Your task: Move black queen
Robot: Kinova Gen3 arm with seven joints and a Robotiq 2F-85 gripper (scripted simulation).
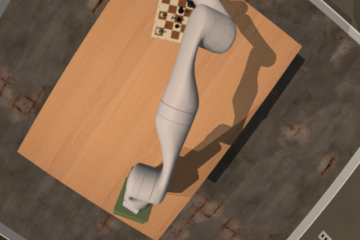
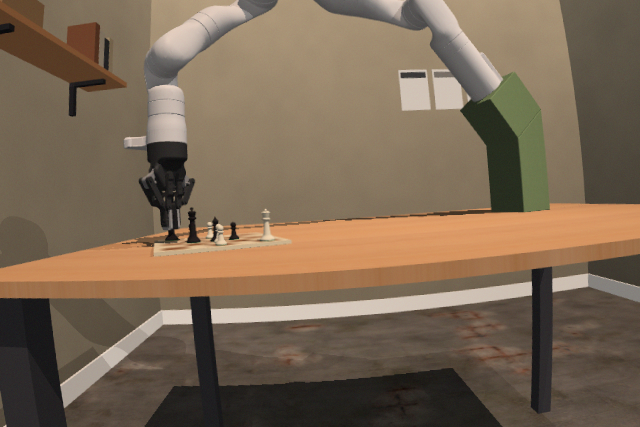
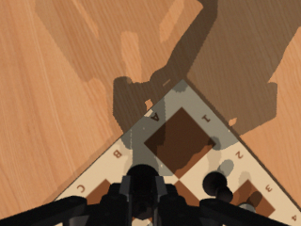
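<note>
Nearly shut, the jaws (image 2: 171, 227) pinch the queen (image 2: 172, 236) (image 3: 142, 175), its base poking out below them by the board (image 1: 155, 32) (image 2: 175, 251) (image 3: 155, 115); it looks light, hard and maybe slippery, so hold it upright around its thin middle.

Found black queen (image 3: 142, 175) clamped in gripper (image 3: 142, 190) at light square B1 | Noted black piece (image 3: 214, 183) on A2, partly visible pale piece (image 3: 246, 207) on A3 | Observed shadow across board corner (image 3: 182, 88).
</note>
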